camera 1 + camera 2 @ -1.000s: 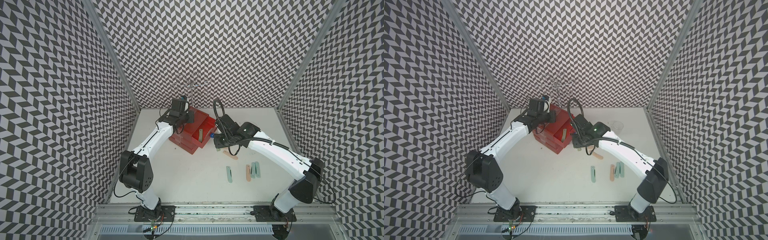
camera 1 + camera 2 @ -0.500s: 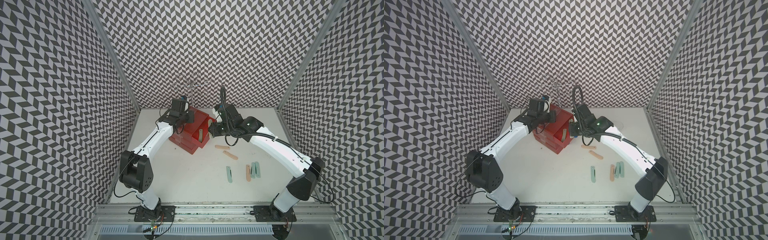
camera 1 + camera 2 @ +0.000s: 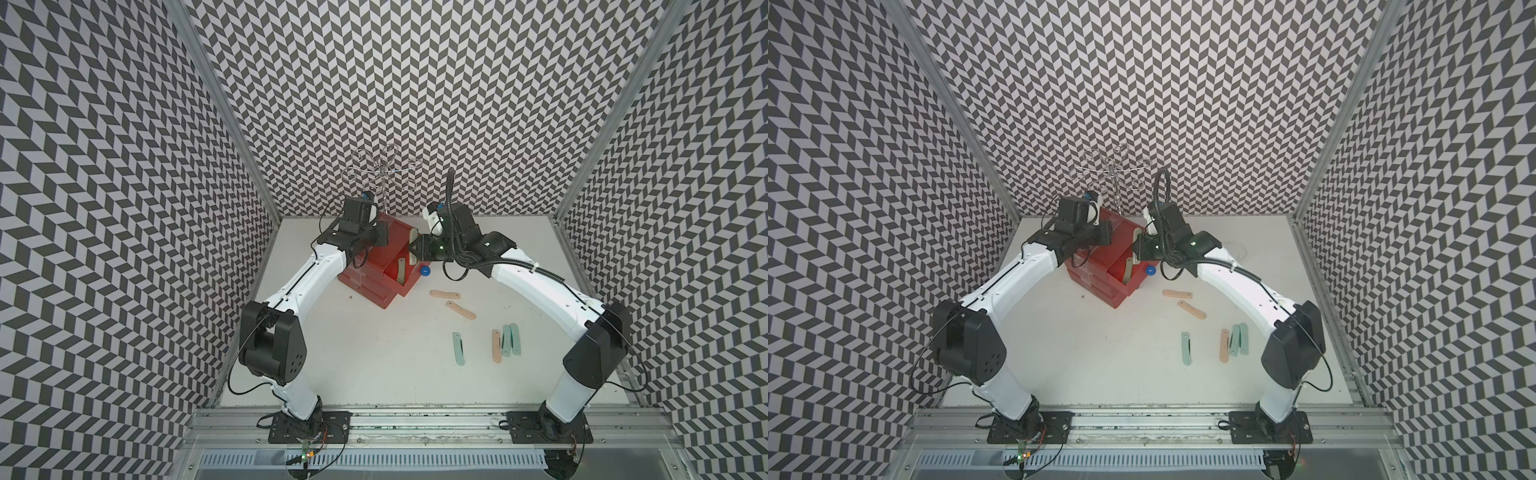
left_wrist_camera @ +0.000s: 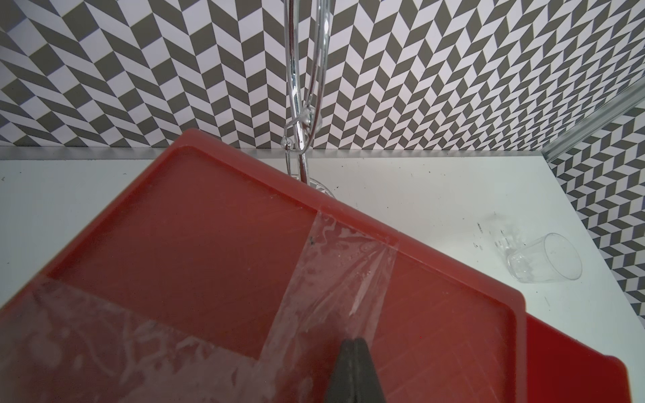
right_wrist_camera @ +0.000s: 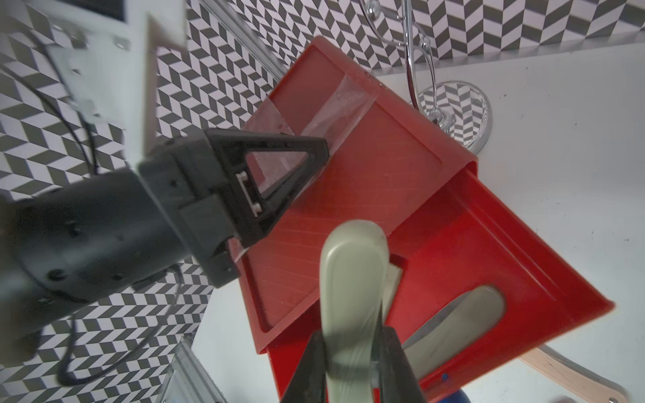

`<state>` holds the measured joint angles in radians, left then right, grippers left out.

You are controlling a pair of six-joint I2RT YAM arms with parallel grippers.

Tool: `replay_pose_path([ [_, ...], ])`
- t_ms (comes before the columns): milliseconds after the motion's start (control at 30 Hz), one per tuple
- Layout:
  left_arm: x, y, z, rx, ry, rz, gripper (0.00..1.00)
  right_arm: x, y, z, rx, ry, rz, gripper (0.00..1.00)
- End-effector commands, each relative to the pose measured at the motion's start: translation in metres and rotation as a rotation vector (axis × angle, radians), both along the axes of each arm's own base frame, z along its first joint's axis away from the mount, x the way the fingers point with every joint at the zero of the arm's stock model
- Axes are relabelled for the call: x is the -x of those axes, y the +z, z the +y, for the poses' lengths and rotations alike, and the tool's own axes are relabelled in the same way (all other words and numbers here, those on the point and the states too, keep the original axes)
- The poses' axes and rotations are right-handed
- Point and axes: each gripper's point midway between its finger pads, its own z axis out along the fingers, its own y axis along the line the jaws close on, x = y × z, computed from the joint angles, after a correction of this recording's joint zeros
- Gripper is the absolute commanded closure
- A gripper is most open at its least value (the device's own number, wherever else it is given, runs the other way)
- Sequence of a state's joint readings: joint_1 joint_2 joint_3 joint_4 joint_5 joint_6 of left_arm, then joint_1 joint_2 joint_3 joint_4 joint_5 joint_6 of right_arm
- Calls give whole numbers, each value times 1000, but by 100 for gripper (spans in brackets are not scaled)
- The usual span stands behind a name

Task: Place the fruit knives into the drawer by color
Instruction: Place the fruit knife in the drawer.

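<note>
The red drawer (image 3: 365,266) cabinet stands at the back, its top drawer (image 5: 506,265) pulled out. One grey-green knife (image 3: 401,270) leans inside it. My right gripper (image 5: 352,336) is shut on another grey-green knife (image 5: 353,272), held over the open drawer's inner end (image 3: 415,251). My left gripper (image 4: 354,343) is shut with nothing in it, its tip pressing on the taped cabinet top (image 3: 380,239). On the table lie three peach-pink fruit knives (image 3: 444,294) (image 3: 460,310) (image 3: 496,351) and three pale teal ones (image 3: 459,354) (image 3: 506,340) (image 3: 515,340).
A chrome wire stand (image 3: 384,178) rises right behind the cabinet. A clear plastic cup (image 4: 544,260) lies on its side at the back right. The open drawer's blue knob (image 3: 424,272) sticks out towards the right arm. Patterned walls close in three sides.
My right gripper has risen from beside the drawer front and moved back over the open drawer, carrying the grey-green knife. The left arm has stayed on the cabinet top.
</note>
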<state>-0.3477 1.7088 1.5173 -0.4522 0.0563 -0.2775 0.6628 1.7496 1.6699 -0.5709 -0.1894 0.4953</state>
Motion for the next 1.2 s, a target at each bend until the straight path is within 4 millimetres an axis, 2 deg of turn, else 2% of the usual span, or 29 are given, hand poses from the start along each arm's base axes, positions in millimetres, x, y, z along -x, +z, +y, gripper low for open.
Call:
replay_pose_path([
  [0, 32, -93, 17, -144, 13, 295, 100, -6, -3, 10, -40, 22, -10, 84],
  [233, 32, -96, 17, -145, 14, 301, 100, -6, -16, 9, -15, 26, 15, 83],
  [533, 32, -96, 16, -142, 13, 302, 100, -6, -23, 9, 0, 31, 28, 74],
  [967, 32, -96, 16, -144, 12, 302, 100, -5, -16, 11, -10, 48, 19, 66],
  [1033, 32, -96, 16, -145, 12, 303, 100, -5, -8, 10, -16, 49, 2, 69],
  [1167, 32, -97, 17, -147, 13, 304, 100, -3, 17, 1, -29, 30, -65, 87],
])
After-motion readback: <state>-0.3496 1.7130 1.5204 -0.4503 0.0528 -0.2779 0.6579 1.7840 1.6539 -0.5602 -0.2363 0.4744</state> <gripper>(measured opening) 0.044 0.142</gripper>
